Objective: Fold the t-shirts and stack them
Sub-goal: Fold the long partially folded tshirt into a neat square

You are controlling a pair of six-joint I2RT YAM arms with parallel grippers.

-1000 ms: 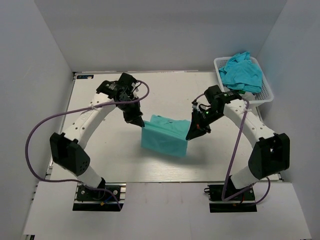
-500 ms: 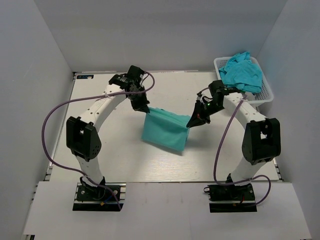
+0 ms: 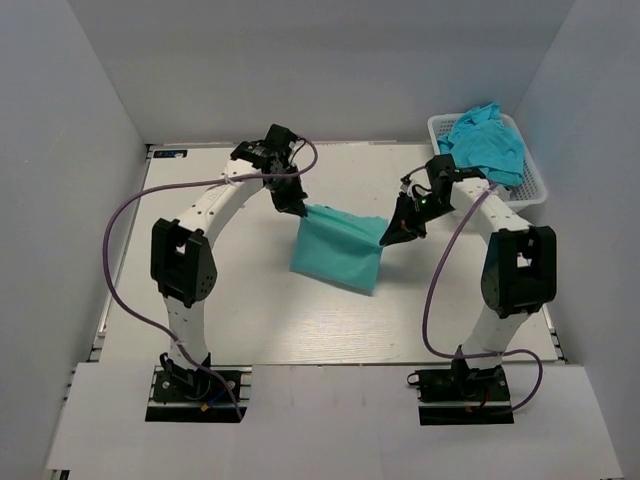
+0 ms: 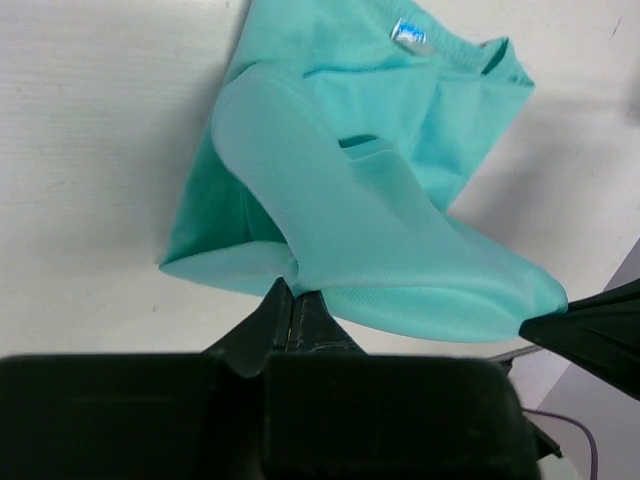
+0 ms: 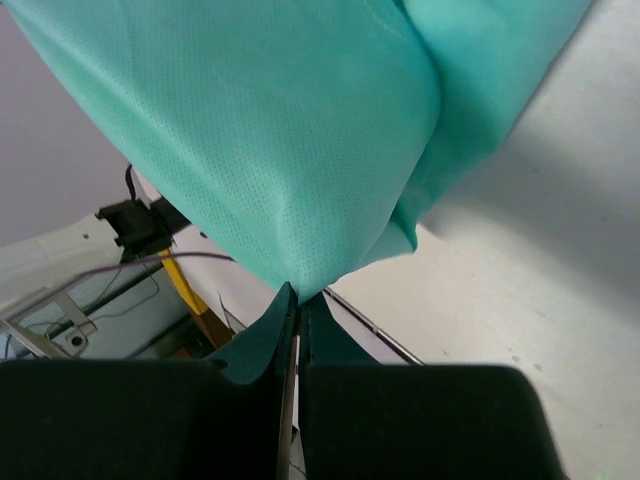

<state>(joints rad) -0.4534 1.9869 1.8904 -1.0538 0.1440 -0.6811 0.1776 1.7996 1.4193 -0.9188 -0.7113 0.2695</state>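
Holding a teal t-shirt (image 3: 338, 258) stretched above the middle of the worktop (image 3: 200, 300), we are clenching our left pincer (image 3: 302, 210) and right pincer (image 3: 384, 241) on its upper corners, its held edge running left to right between them.

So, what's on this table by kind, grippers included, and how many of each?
Teal short-sleeved cotton t-shirt, hanging between the grippers: 1
White plastic mesh basket: 1
Heap of turquoise fabric in that basket, shirts uncountable: 1
Black two-finger grippers, left gripper and right gripper, both shut on that t-shirt: 2
Total: 5
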